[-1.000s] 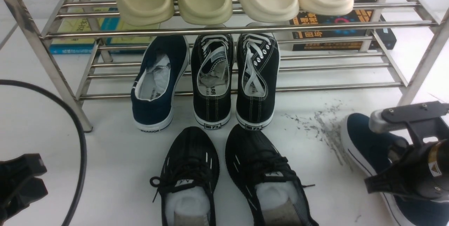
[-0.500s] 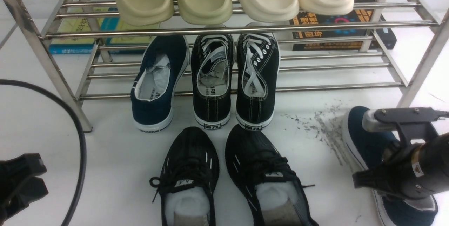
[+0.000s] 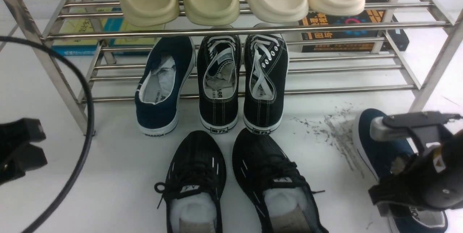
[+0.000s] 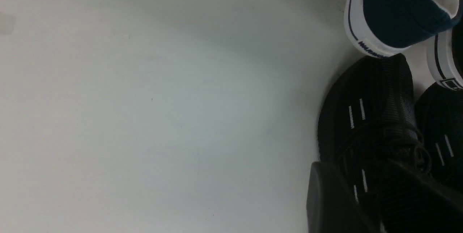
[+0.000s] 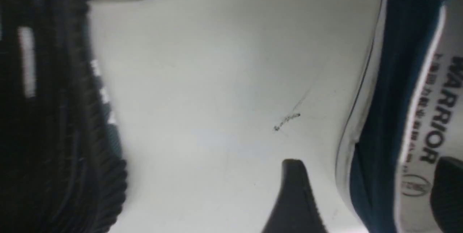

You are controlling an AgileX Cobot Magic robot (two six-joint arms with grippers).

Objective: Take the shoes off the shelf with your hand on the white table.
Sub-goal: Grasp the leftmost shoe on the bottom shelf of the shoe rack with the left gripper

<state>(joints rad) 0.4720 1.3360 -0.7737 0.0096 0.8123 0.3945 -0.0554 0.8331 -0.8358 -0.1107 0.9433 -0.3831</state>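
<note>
The jaws of the right gripper point(image 5: 369, 178) are spread wide astride the side wall of the navy slip-on point(image 5: 398, 63), unclamped, on the worktop point(image 5: 217, 99). The jaws of the left gripper point(image 3: 25, 146) are seen apart, empty.

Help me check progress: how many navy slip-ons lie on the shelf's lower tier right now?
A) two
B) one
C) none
B: one navy slip-on lies on the shelf's lower tier beside the black canvas sneakers. The other navy slip-on sits on the white table at the right gripper.
</note>
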